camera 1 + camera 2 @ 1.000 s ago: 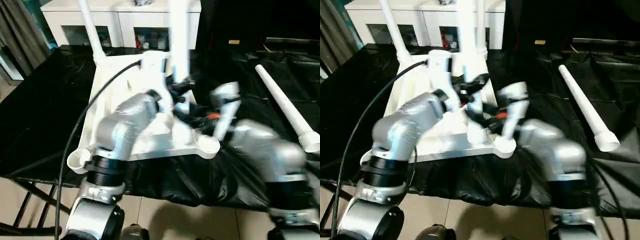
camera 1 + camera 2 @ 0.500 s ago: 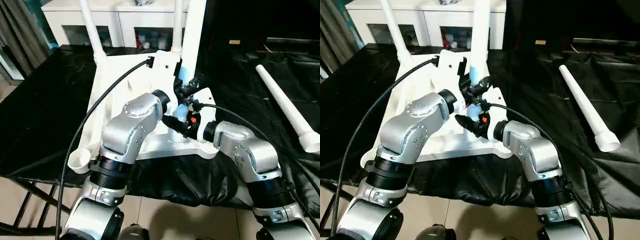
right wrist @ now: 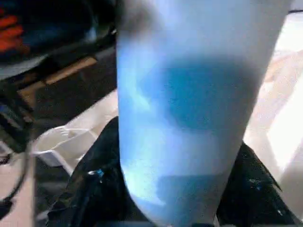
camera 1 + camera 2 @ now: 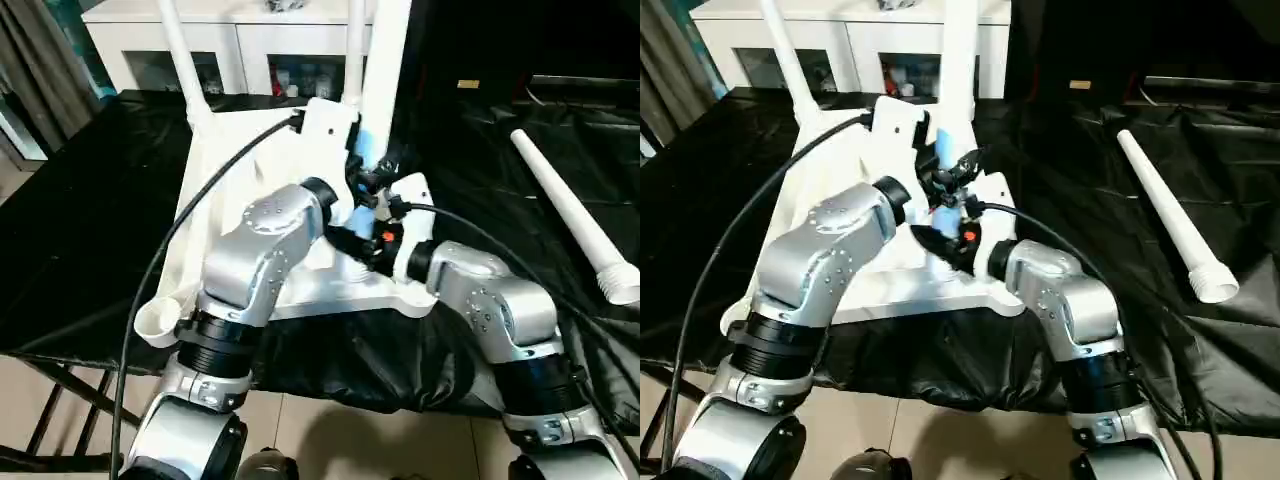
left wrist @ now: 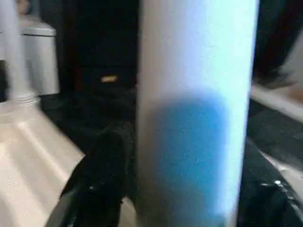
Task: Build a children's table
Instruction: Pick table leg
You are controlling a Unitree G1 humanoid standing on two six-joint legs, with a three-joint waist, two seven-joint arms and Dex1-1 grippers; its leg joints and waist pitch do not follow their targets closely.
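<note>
On a black-draped table (image 4: 90,220), the white tabletop (image 4: 225,190) lies upside down with two legs (image 4: 178,50) standing in its far sockets. Both grippers meet at a third, upright leg (image 4: 385,70) near its front right corner. Left gripper (image 5: 175,189) and right gripper (image 3: 184,189) each have fingers around this leg. A fourth leg (image 4: 570,215) lies apart, right.

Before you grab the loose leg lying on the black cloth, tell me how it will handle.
The loose leg is a long round tube, so it will probably roll if nudged sideways. It looks like hollow plastic, likely light and stiff. The flared end may make it roll in a curve on the black cloth.
</note>
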